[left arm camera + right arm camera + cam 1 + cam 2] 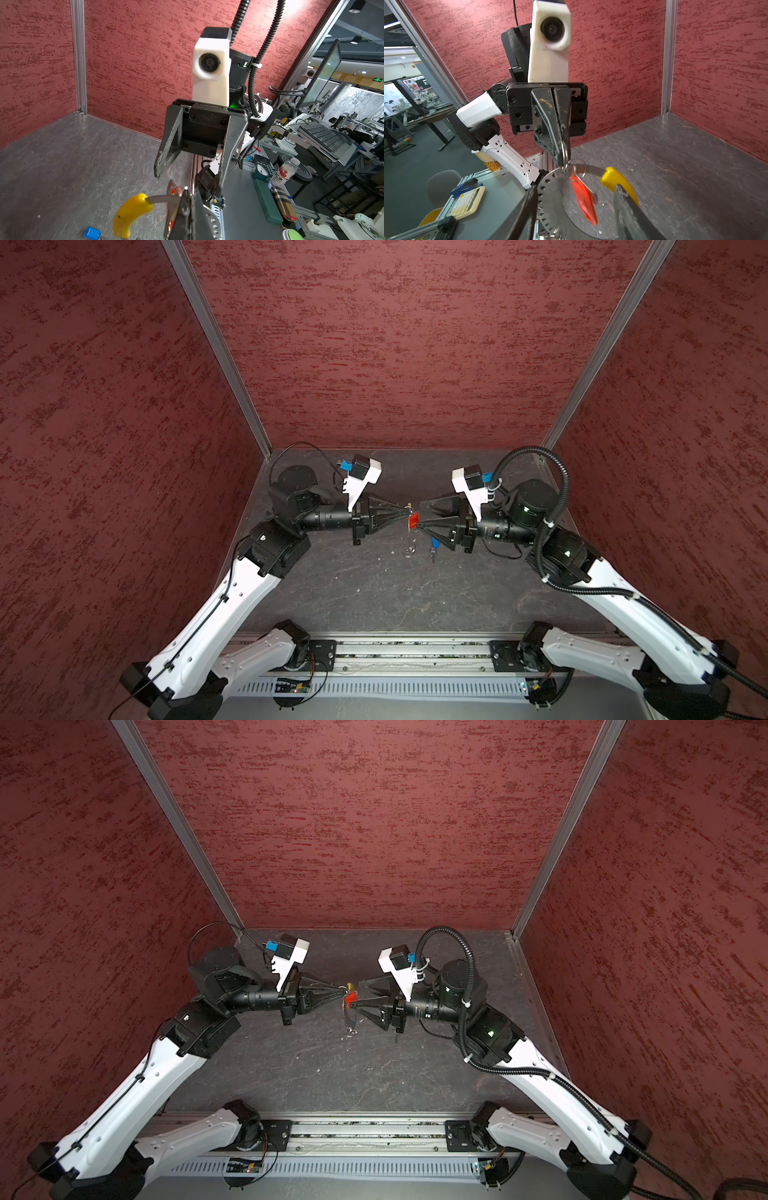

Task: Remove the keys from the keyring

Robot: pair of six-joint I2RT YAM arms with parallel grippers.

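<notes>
Holding the keyring (548, 187) aloft, the left gripper (407, 510) was pressed together on its split ring (565, 154), red key (413, 521) dangling there; blue key (434, 542) lay on the bench (374, 593) just to the right. Right gripper (420, 515) stood spread beside the red key: best pinch its head squarely and thread it round the coil, not yank. No legible writing on the keys.

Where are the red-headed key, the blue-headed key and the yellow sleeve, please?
red-headed key (413, 521): in a top view, on its head.
blue-headed key (434, 542): in a top view, on its head.
yellow sleeve (128, 214): left wrist view, on its curved middle.
</notes>
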